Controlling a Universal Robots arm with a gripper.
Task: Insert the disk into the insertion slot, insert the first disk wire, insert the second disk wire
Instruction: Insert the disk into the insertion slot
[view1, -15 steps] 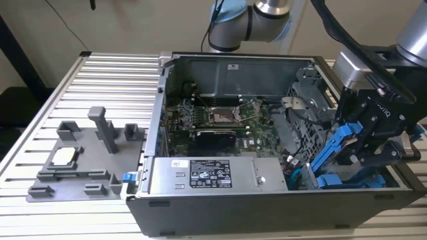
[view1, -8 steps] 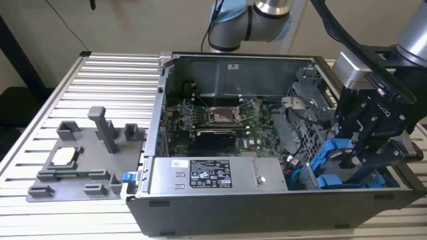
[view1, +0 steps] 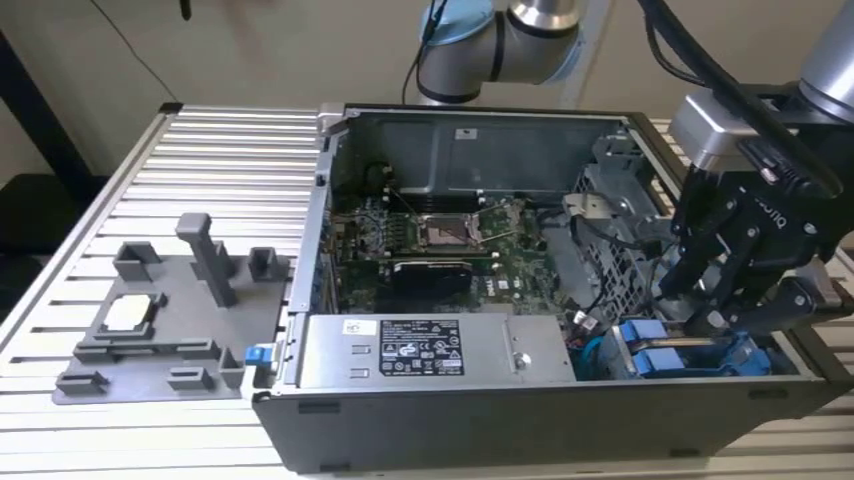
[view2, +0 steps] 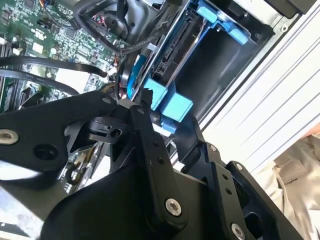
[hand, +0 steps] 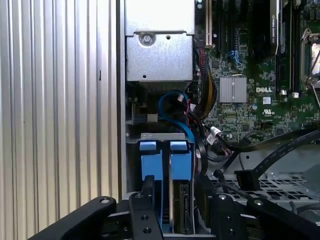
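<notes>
The disk, in its blue carrier, stands in the insertion slot of the grey drive cage, next to a similar blue-fronted drive. Its connector edge is bare, with no wire plugged in. My gripper is open, its black fingers reaching down on either side of the disk's blue end tab. In the exterior view the gripper hangs over the blue tabs at the case's right. A blue cable and black wires lie loose beside the cage.
The open computer case rests on a slatted aluminium table. Inside are the motherboard and the labelled grey power-supply box. A grey fixture plate with upright posts sits on the exterior view's left.
</notes>
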